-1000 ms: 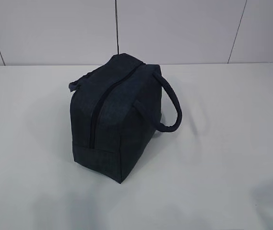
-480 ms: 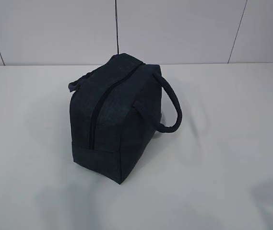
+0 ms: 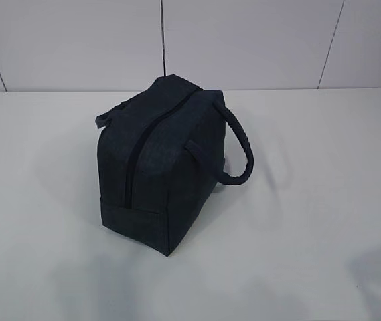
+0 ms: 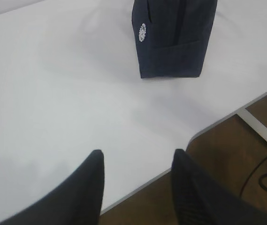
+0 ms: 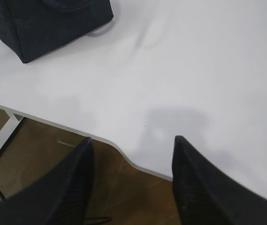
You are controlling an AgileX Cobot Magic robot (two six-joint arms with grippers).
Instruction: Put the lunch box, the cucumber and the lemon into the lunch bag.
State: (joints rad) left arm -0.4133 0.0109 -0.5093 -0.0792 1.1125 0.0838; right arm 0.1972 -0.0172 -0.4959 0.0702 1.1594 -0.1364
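In the exterior view, the lunch bag (image 3: 167, 160) is seen alone on the white bench (image 3: 324, 200), its zipper (image 3: 143, 144) apparently shut; no lunch box, cucumber or lemon is shown. In the left wrist view, the left hand (image 4: 138, 187) is held spread and empty over the bench edge, well apart from the bag. In the right wrist view, the right hand (image 5: 131, 180) is likewise spread, nothing pinched. The packing is judged either finished or unstarted; if unstarted, the zipper must be opened first.

The exterior camera looks down at a slant onto the lunch bag (image 3: 167, 164). Both wrist cameras, hung over the table (image 4: 53, 93) edge, share it from afar.
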